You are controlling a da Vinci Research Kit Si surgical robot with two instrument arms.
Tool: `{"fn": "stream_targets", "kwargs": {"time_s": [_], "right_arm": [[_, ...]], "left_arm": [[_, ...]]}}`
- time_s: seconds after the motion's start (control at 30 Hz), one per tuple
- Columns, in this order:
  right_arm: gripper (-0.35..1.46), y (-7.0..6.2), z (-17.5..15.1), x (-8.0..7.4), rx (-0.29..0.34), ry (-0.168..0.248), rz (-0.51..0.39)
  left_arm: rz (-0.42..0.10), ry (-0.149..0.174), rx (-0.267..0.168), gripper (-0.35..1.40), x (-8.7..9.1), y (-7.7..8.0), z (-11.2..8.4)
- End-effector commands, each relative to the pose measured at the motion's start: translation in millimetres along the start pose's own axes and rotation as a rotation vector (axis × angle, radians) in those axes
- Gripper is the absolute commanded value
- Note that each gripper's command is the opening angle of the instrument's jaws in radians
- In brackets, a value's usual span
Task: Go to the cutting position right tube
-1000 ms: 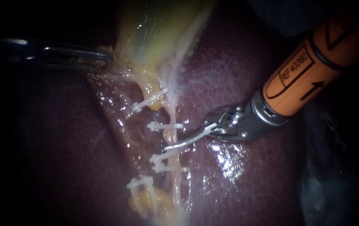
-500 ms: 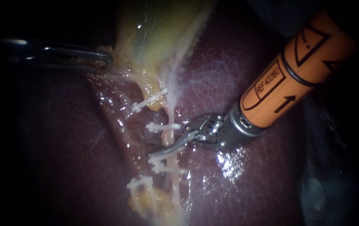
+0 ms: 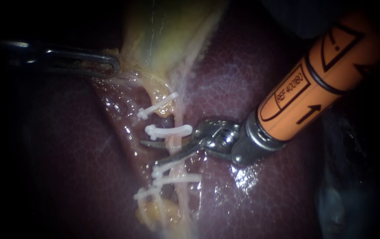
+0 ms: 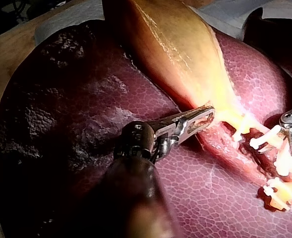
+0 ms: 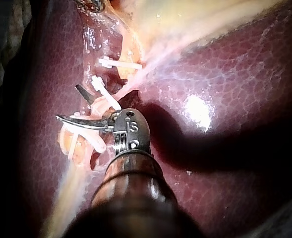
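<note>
The right tube [image 3: 177, 148] runs pale down the liver [image 3: 252, 88], with a white clip [image 3: 168, 131] above and two white clips [image 3: 175, 173] below. My right instrument [image 3: 154, 152], on an orange shaft, has thin blades open astride this tube between those clips; the right wrist view shows the same [image 5: 67, 102]. The left tube [image 3: 157, 95] carries its own clip [image 3: 156, 106]. My left instrument [image 3: 106, 66] is shut on the gallbladder [image 3: 163, 40] at its lower end, also seen from the left wrist [image 4: 201, 119].
More white clips [image 3: 148, 193] sit on yellowish tissue lower down. Wet, glistening liver surface [image 3: 238, 177] lies under the right instrument's wrist. A white cloth [image 4: 61, 22] and a bench surface border the liver in the left wrist view.
My right instrument has moved left across the liver, and its blades have opened and slid over the right tube between the clips. The left instrument has held still.
</note>
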Motion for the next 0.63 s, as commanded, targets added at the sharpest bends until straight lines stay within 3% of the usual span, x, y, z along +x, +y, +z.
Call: {"fn": "stream_targets", "kwargs": {"time_s": [0.03, 0.53, 0.63], "right_arm": [[1.09, -0.2, 0.0, 0.3, 0.004, 0.005, 0.001], [1.09, -0.4, 0.3, 0.6, 0.012, 0.009, -0.004], [1.02, -0.3, 0.3, 0.5, 0.012, 0.008, -0.004]], "left_arm": [[0.000, 0.000, 0.000, -0.35, 0.0, 0.0, 0.0], [0.000, 0.000, 0.000, -0.35, 0.0, 0.0, 0.0], [0.000, 0.000, -0.001, -0.35, 0.0, 0.0, 0.0]]}}
